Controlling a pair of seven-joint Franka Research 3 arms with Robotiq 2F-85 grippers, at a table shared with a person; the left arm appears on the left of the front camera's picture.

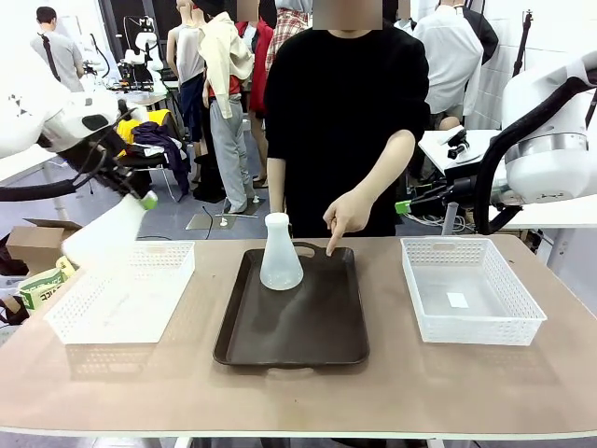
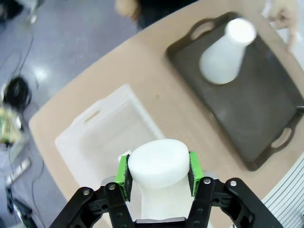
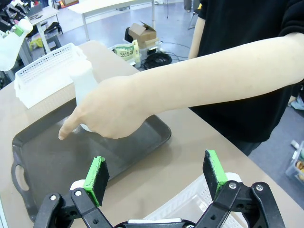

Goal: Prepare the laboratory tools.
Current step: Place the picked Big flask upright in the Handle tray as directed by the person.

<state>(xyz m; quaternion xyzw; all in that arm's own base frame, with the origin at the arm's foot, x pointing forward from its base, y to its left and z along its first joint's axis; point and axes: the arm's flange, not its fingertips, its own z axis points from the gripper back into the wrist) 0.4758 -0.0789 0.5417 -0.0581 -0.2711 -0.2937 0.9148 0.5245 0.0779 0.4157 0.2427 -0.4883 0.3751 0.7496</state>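
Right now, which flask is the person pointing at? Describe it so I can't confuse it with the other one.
Look at the dark brown tray in the middle of the table, between the two white mesh baskets. The flask stands upright near its far edge, beside the person's hand, which is pointing down at the tray. Unlike the second flask, tilted in the left gripper above the left basket, it is held by nothing.

We saw our right gripper (image 3: 156, 173) with jaws wide apart above the table edge | person's hand (image 3: 107, 111) pointed down into the dark tray (image 3: 42, 161) | flask (image 3: 84, 80) stood behind the hand | white basket (image 3: 45, 71) lay beyond.
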